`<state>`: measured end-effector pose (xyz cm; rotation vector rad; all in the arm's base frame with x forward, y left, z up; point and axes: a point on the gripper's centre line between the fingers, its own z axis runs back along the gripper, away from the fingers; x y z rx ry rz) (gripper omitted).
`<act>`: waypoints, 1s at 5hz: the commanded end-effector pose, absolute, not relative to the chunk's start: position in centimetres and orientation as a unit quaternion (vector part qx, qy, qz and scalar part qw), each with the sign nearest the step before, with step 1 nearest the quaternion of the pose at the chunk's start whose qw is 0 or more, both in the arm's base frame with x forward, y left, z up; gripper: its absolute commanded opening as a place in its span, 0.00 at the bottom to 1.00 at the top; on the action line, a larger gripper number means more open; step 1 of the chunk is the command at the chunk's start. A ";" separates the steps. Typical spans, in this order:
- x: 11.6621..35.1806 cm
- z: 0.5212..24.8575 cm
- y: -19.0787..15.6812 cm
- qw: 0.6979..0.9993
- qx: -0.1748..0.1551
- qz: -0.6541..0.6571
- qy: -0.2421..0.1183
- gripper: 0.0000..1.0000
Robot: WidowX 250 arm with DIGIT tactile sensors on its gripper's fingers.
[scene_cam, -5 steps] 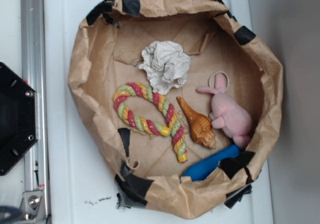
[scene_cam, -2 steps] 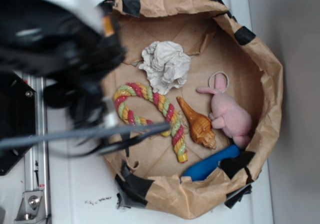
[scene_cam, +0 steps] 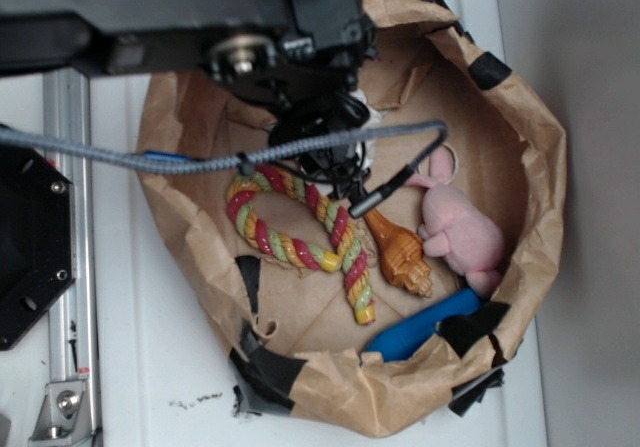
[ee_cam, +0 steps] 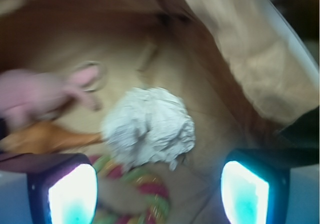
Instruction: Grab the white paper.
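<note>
Wrist view shows the gripper (ee_cam: 159, 184) with fingers apart, hovering above the white paper (ee_cam: 149, 128) so the wad sits between them for grabbing.

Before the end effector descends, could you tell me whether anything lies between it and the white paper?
Nothing visible does. In the wrist view the paper sits uncovered between the open end effector's fingers, with the rope toy and shell beside it, not over it.

black arm (scene_cam: 250, 37) over brown paper basin (scene_cam: 540, 167), hiding the centre; striped rope (scene_cam: 300, 242), shell (scene_cam: 400, 257), pink plush (scene_cam: 465, 232) beside.
</note>
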<state>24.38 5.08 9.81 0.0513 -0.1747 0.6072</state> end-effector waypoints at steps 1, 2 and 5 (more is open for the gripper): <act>24.6 5.9 4.9 0.943 0.057 0.319 -0.077 1.00; 25.4 5.7 4.5 0.945 0.053 0.312 -0.081 1.00; 27.7 7.7 3.6 0.968 0.056 0.226 -0.096 1.00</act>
